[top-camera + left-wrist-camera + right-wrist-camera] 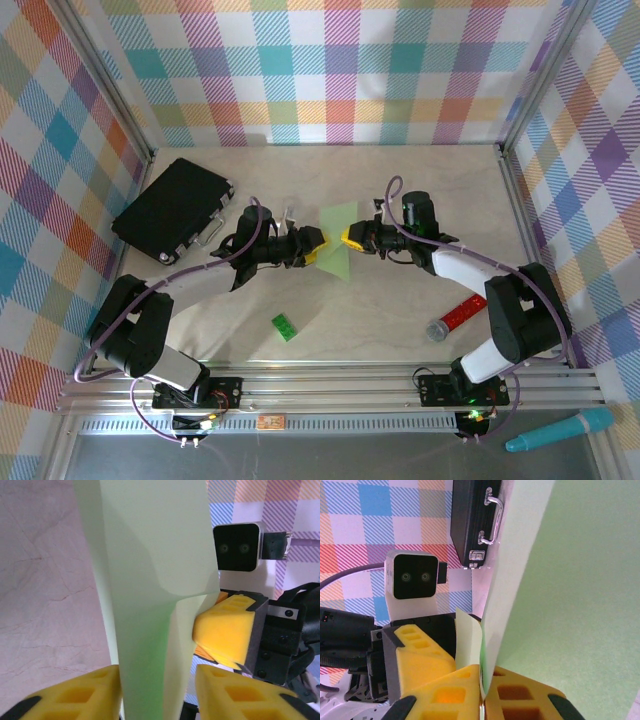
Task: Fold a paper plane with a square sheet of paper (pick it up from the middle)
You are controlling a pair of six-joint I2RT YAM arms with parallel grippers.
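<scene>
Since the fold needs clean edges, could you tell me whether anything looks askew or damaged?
Yes: the square sheet of paper, pinched in the right claw, buckles beside that claw, and one edge curls away instead of lying flat.

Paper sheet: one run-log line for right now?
paper sheet: between both claws | right claw: shut on sheet | left claw: straddling sheet, grip unclear

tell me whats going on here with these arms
Two robot arms are working a pale-green sheet of paper at mid-table. The right gripper is pinched shut on one edge. The left gripper faces it, its fingers either side of the sheet; whether they press it is unclear. No plane shape yet.
</scene>
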